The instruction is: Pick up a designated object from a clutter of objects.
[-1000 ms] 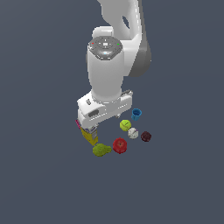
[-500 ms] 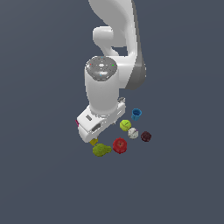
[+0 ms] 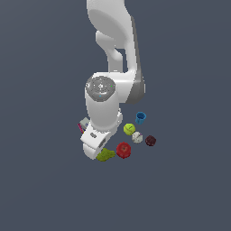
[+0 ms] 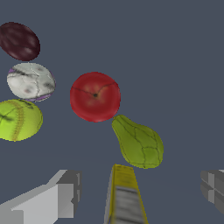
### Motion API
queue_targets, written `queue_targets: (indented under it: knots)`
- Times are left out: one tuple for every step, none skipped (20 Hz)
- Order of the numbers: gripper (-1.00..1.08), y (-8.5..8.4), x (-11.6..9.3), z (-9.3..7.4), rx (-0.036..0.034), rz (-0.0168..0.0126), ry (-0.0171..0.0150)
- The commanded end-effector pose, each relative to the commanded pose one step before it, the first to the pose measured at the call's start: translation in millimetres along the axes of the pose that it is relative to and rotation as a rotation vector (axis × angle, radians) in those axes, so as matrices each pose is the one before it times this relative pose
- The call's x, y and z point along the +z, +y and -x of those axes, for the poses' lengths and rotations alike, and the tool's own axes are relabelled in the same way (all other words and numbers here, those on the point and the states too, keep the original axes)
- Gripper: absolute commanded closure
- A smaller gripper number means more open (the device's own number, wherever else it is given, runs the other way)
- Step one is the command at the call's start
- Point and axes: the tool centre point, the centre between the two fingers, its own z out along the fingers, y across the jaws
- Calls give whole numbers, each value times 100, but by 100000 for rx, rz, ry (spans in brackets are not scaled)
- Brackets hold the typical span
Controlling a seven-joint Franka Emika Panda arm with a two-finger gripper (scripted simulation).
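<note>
Six small things show on the dark grey floor (image 3: 189,189) in the exterior view, with the white arm's wrist hanging low over the end of the cluster toward that view's left. The olive pear-like object (image 4: 139,143) lies on its side just beside the red apple (image 4: 95,96) — the two look close enough to touch at the pear's narrow end, though contact cannot be confirmed. Beyond the apple sit the yellow-green ball (image 4: 17,119), the white ball (image 4: 30,82) and the dark maroon lump (image 4: 19,41) in a short row, each near the next. A blue cup (image 3: 140,118) stands a little apart from them. The yellow carton (image 4: 124,197) pokes up in the wrist view between the two fingers, close by the pear. The gripper (image 4: 140,194) has its jaws spread wide, holding nothing — one finger (image 4: 52,197) and the other at opposite sides of the wrist view, above the floor.
</note>
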Motion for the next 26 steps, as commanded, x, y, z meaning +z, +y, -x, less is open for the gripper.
queue_targets:
  knots:
    - [-92, 434, 976, -34, -6412, 143, 359]
    - [-92, 163, 390, 2, -2496, 52, 140]
    - [-92, 159, 391, 8, -2494, 54, 144]
    - [-92, 153, 386, 13, -2449, 56, 144]
    - [-92, 143, 370, 18, -2338, 56, 141]
    - [-92, 132, 351, 21, -2211, 56, 136]
    - [-92, 121, 332, 23, -2082, 55, 130]
    - [-92, 111, 313, 25, -1955, 54, 124]
    - [-92, 102, 293, 26, -1828, 52, 117]
    - [-92, 92, 274, 27, -1700, 51, 111]
    - [-92, 84, 254, 26, -1574, 49, 104]
    - [-92, 75, 234, 26, -1446, 46, 96]
    - [-92, 67, 214, 25, -1320, 43, 88]
    - [-92, 60, 194, 24, -1194, 40, 81]
    - [-92, 52, 174, 21, -1069, 37, 73]
    - [-92, 46, 153, 20, -942, 33, 64]
    - [-92, 39, 133, 18, -816, 29, 56]
    - [-92, 32, 113, 15, -690, 25, 48]
    - [-92, 26, 92, 13, -563, 21, 39]
    - [-92, 20, 72, 11, -438, 16, 30]
    - [-92, 14, 51, 6, -315, 12, 22]
    - [-92, 9, 31, 4, -189, 7, 13]
    - [-92, 2, 10, -2, -69, 3, 5]
    - [-92, -31, -37, 7, 425, -66, -35]
    - [-92, 0, 40, 2, 0, 0, 0]
    - [-92, -1, 120, 7, 0, 0, 0]
